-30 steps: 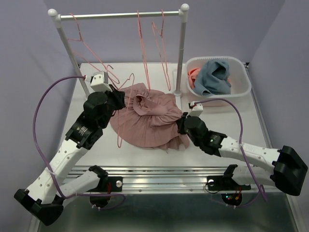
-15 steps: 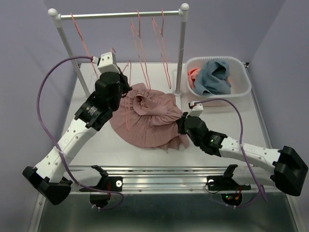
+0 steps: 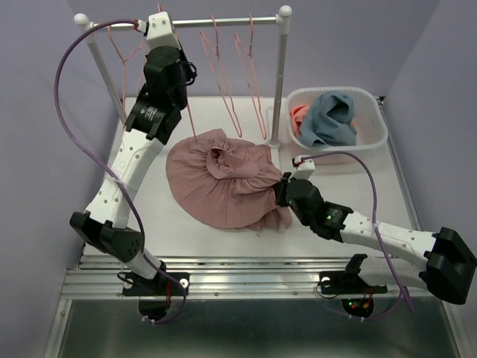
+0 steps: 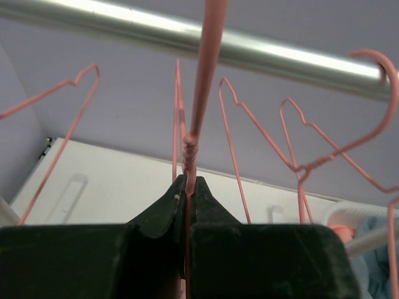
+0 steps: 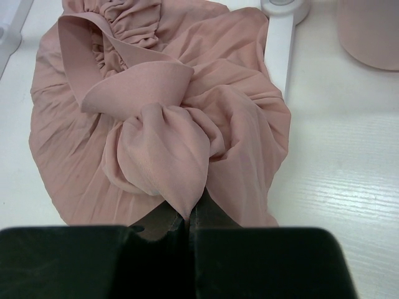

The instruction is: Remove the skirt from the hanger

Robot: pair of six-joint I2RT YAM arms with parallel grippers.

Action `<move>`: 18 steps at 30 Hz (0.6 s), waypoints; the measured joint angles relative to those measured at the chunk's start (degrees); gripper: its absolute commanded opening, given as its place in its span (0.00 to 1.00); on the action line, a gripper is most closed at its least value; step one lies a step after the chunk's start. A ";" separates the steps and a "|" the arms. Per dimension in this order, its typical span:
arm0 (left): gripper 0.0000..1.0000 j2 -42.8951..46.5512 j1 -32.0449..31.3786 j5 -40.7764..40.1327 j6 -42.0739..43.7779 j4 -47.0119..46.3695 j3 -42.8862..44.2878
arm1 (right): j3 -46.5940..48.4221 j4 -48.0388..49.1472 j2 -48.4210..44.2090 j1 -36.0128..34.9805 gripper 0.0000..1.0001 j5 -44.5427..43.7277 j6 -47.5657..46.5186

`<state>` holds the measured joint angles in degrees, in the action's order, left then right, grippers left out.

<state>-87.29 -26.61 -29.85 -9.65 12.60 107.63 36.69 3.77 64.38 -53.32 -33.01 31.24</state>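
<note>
At near right of table (image 3: 149, 220), low over the surface: right gripper (image 5: 187, 215), fingers (image 5: 159, 223) pressed together, pinching a bunched fold of the skirt (image 5: 162, 124). Skirt position: touching those fingertips at its near right edge, spread away from them toward far left as a crumpled pink heap, flat on the table at centre, off the hanger. Gathered waistband on the far side, turned up.

Farther back, at far right: white basket (image 3: 376, 134) with blue and orange cloth inside, just right of the rack's right post (image 3: 281, 82).

At far left, raised to the rail (image 3: 216, 22): left gripper (image 4: 187, 182), fingers (image 4: 163, 208) closed tight, pinching the twisted neck of a bare pink wire hanger (image 4: 202, 75) just under the rail. Skirt well apart from these fingers, nearer and lower. Along the rail to the right: more empty pink hangers (image 4: 377, 56).
</note>
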 measured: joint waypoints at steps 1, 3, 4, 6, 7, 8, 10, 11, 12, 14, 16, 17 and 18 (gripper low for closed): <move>0.00 -0.98 0.70 0.31 0.66 -0.44 0.98 | 0.02 0.02 -0.02 0.00 0.01 0.00 0.00; 0.00 -2.89 2.54 1.70 2.38 -1.36 2.60 | 0.02 -0.09 -0.07 0.00 0.01 -0.04 0.02; 0.00 -3.69 3.41 2.27 2.99 -1.38 3.23 | 0.02 -0.17 -0.15 0.00 0.01 -0.07 0.02; 0.00 -5.31 4.66 3.41 4.07 -1.77 4.63 | 0.02 -0.33 -0.24 0.00 0.01 -0.22 0.04; 0.00 -5.62 4.87 3.76 4.35 -1.99 4.92 | 0.02 -0.39 -0.26 0.00 0.01 -0.31 0.04; 0.00 -6.47 5.38 4.81 4.87 -2.71 5.09 | 0.02 -0.42 -0.26 0.00 0.01 -0.33 0.04; 0.00 -7.43 6.03 5.73 5.16 -3.23 5.25 | 0.02 -0.42 -0.28 0.00 0.01 -0.42 0.04; 0.00 -8.22 6.54 6.45 5.31 -3.58 5.35 | 0.02 -0.44 -0.28 0.00 0.01 -0.44 0.04; 0.00 -8.92 6.84 7.10 5.38 -3.56 5.64 | 0.02 -0.46 -0.28 0.00 0.01 -0.44 0.04; 0.00 -10.64 7.43 7.89 5.38 -3.41 6.49 | 0.02 -0.81 -0.50 0.00 0.01 -0.46 0.04; 0.00 -12.24 8.04 8.66 5.31 -3.23 6.84 | 0.00 -1.07 -1.03 0.00 0.01 -0.44 0.04; 0.00 -12.90 8.26 8.94 5.27 -2.67 6.71 | 0.00 -1.20 -1.40 0.00 0.01 -0.44 0.02; 0.00 -13.05 8.37 9.14 5.14 -2.93 6.21 | 0.00 -1.33 -1.88 0.00 0.01 -0.42 -0.04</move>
<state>-100.33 -18.24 -20.71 -4.51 9.67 113.84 36.69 2.44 62.50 -53.32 -33.43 31.20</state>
